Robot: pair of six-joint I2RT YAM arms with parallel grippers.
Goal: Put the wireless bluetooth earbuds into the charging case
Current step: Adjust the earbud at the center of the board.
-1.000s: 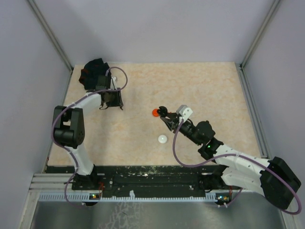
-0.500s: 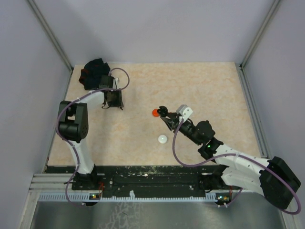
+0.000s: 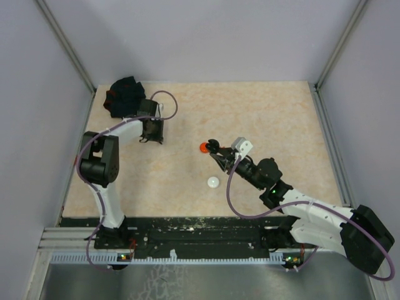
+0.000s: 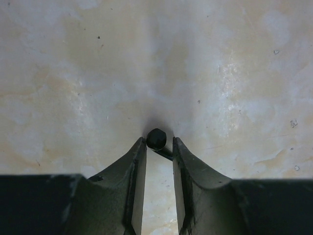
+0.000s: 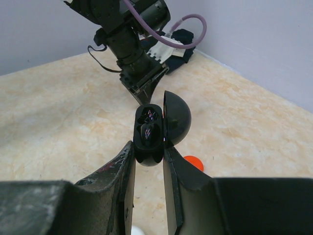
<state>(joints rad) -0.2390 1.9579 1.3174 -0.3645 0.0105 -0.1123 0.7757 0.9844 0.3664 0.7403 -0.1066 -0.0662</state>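
Black earbud point(image 4: 156, 139) is lying on the pale marbled surface point(image 4: 234, 73) left of the middle. The left hand point(image 4: 159, 147) is flanking it, fingers narrowly apart and not visibly clamping. Near the middle, the right hand point(image 5: 147, 148) is gripping the open charging case point(image 5: 148, 132), just beside a red disc point(image 5: 194, 162).

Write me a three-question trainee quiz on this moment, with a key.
1. True or false: the charging case held in the right gripper has its lid shut.
2. What sits at the fingertips of the left gripper? A) a screw B) a small black earbud C) nothing
3. In the top view, which lies nearer the case: the red disc or the white disc?
Key: 1 false, the lid stands open; 2 B; 3 the red disc.
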